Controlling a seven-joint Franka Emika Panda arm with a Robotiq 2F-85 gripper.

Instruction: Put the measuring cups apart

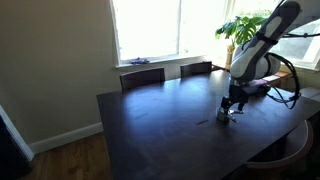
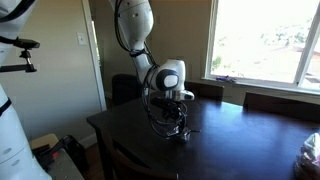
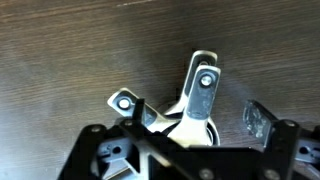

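Note:
The measuring cups (image 3: 196,100) are shiny metal, nested together on the dark wooden table (image 3: 70,50). Their flat handles fan out, some pointing up in the wrist view and one (image 3: 124,100) pointing left. My gripper (image 3: 195,118) is open and low over the stack, one finger on each side of the cup bowls; the right finger stands clear of them. In both exterior views the gripper (image 1: 232,103) (image 2: 176,120) hangs just above the table. The cups show there as a small silver spot (image 1: 224,117) (image 2: 179,134).
Two chairs (image 1: 142,75) (image 1: 195,68) stand at the table's window side. A potted plant (image 1: 245,28) is behind the arm. Cables (image 1: 285,95) lie by the robot's base. A crinkled plastic object (image 2: 311,155) sits at one table end.

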